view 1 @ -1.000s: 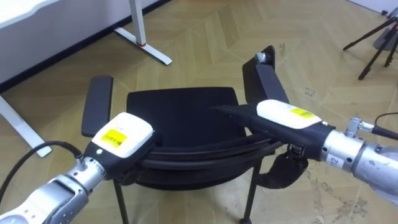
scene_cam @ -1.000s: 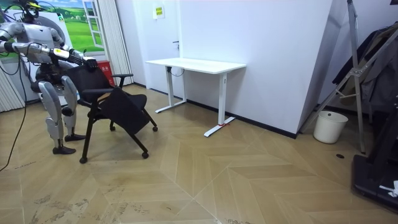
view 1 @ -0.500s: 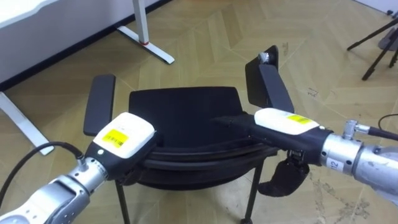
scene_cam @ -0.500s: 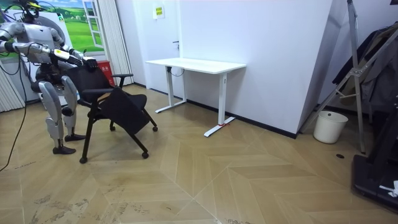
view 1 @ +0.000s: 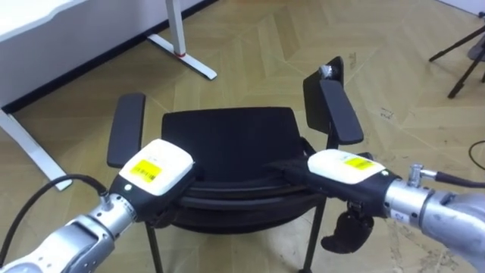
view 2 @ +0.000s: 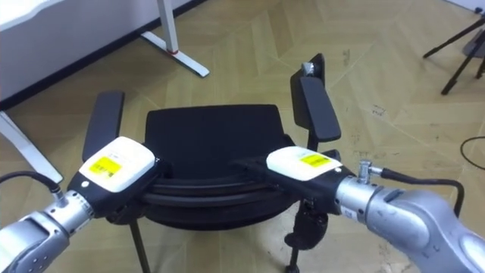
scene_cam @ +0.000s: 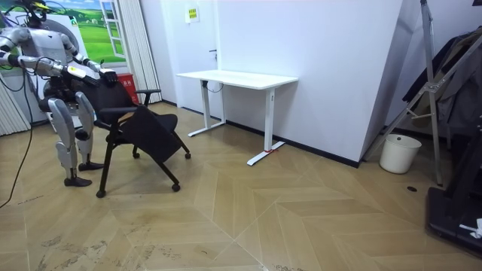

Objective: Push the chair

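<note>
Several things stand around the black chair. A white desk fills the upper left of the eye views, and its white foot reaches out over the wooden floor just beyond the chair's left armrest. Dark tripod legs show at the upper right edge. Between chair and desk we see bare floor.

In the room view we stand at the far left, behind the chair with both arms held forward to it, and the desk is in the middle against the white wall. A white bin and a rack hung with dark cloth are close together at the right.

The chair sits in the centre of the eye views, seat facing away from us, and its curved backrest top runs across the lower middle. Our left hand lies on the left end of that top; whether it grips or merely rests we cannot tell. Our right hand lies on the right end, below the right armrest. Its fingers are stretched out flat along the top, pointing toward frame left, touching it without clasping it.
</note>
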You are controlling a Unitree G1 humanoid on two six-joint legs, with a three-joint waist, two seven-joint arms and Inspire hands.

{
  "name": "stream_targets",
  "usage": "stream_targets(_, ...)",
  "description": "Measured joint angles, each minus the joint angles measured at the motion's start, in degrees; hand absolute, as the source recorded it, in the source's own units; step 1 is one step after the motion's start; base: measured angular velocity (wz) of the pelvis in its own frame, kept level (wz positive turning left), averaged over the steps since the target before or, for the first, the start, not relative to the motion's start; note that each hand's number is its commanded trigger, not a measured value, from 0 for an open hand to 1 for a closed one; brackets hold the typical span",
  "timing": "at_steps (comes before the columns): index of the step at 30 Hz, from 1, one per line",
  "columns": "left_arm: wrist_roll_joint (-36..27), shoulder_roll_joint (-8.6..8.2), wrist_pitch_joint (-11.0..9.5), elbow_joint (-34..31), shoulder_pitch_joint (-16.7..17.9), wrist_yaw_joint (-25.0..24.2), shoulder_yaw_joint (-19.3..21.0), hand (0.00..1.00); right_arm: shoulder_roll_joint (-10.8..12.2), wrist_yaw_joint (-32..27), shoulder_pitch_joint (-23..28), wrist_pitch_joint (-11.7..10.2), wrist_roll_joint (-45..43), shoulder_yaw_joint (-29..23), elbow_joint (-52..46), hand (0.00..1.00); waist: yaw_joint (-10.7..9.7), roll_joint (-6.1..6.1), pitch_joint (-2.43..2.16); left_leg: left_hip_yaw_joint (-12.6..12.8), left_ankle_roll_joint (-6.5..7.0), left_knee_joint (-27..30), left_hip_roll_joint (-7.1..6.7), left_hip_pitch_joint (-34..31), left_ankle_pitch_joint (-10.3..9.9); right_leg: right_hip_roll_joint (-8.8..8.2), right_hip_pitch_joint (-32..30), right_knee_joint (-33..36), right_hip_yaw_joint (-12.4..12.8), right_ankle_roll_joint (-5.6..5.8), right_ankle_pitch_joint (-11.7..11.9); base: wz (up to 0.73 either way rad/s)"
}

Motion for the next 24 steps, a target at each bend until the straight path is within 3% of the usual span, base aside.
stream_targets(9, 0.09, -0.25, 0.97, 0.41, -0.11, 1.39, -2.26, 1.0, 2.12, -8.53, -0.27, -0.05, -7.99, 1.66, 4.99, 0.0, 0.92, 1.05, -0.3, 0.06, 0.0, 0.04, -0.21, 0.07, 0.0, -0.03, 0.27, -0.06, -0.03, 0.0, 0.0, 0.01)
stream_targets(19, 1.08, -2.6, 2.2, 1.3, -0.09, 1.0, -2.32, 1.0, 6.39, -15.68, -0.44, 0.59, -16.85, 2.58, 9.08, 0.0, 0.82, 1.4, -0.15, -0.05, -0.02, -0.13, -0.48, -0.11, -0.05, -0.24, 0.31, 0.13, -0.03, -0.06, 0.04, 0.0)
stream_targets(20, 1.1, -2.64, 2.22, 1.3, -0.08, 0.86, -2.37, 1.0, 6.68, -16.07, -0.42, 0.6, -17.57, 2.61, 9.37, 0.06, 0.82, 1.4, -0.18, -0.15, -0.04, -0.24, -0.48, -0.11, -0.06, -0.22, 0.31, 0.16, -0.08, -0.09, 0.07, 0.04)
stream_targets(21, 1.11, -2.66, 2.22, 1.3, -0.06, 0.8, -2.43, 1.0, 6.84, -16.18, -0.38, 0.61, -18.07, 2.61, 9.47, 0.66, 0.83, 1.41, -0.23, -0.21, -0.04, -0.26, -0.48, -0.11, -0.07, -0.22, 0.31, 0.17, -0.1, -0.1, 0.1, 0.03)
stream_targets(22, 1.11, -2.71, 2.23, 1.3, -0.02, 0.67, -2.51, 1.0, 6.95, -16.28, -0.38, 0.61, -18.73, 2.62, 9.64, 0.95, 0.86, 1.45, -0.32, -0.27, -0.04, -0.26, -0.49, -0.11, -0.07, -0.21, 0.32, 0.19, -0.1, -0.1, 0.14, 0.0)
stream_targets(24, 1.11, -2.77, 2.23, 1.3, 0.03, 0.5, -2.65, 1.0, 7.11, -16.74, -0.37, 0.57, -19.06, 2.63, 10.04, 1.0, 0.92, 1.53, -0.42, -0.32, -0.04, -0.21, -0.5, -0.11, -0.07, -0.21, 0.36, 0.21, -0.1, -0.1, 0.17, 0.0)
